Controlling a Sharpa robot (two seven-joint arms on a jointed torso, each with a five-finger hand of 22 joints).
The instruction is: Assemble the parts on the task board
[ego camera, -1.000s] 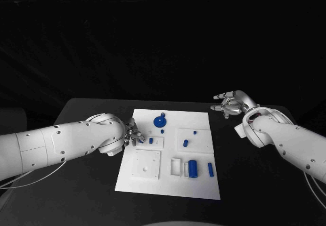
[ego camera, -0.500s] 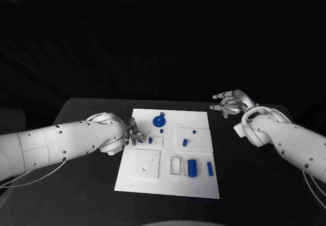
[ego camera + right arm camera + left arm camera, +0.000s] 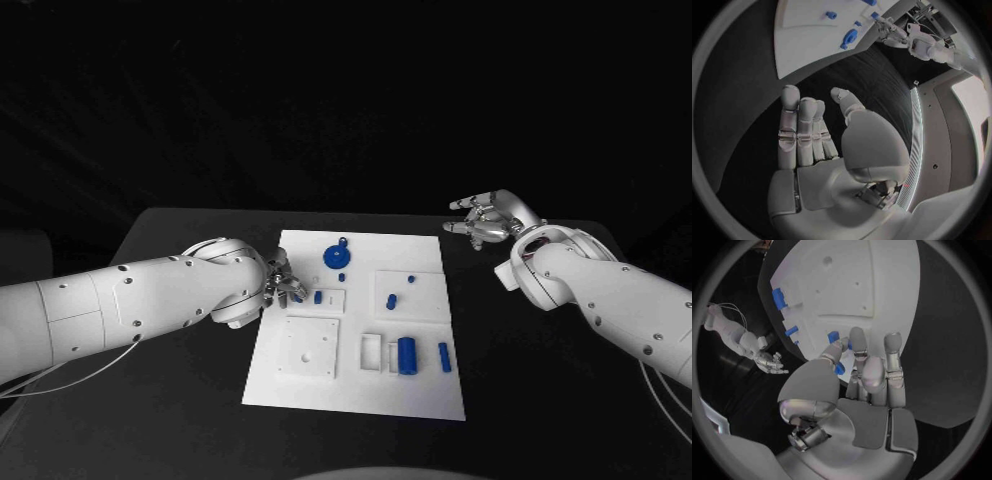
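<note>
The white task board [image 3: 325, 385] lies in the middle of the table. On it I see a round blue part [image 3: 338, 257], small blue pegs [image 3: 391, 300] and two blue cylinders [image 3: 408, 355] near the front. My left hand [image 3: 281, 285] hovers at the board's left edge, beside a small blue peg [image 3: 317, 297]. In the left wrist view its fingers [image 3: 892, 360] stretch straight over the board [image 3: 879, 290] with a small blue peg between them and the thumb. My right hand [image 3: 488, 220] is raised off the board's far right corner, with fingers [image 3: 795, 127] spread and nothing in them.
A raised white square plate [image 3: 312, 347] and a slotted white holder [image 3: 374, 352] sit on the board's front half. Black table [image 3: 173, 420] surrounds the board on all sides. In the right wrist view the board [image 3: 811, 25] and my left arm [image 3: 911, 37] lie far off.
</note>
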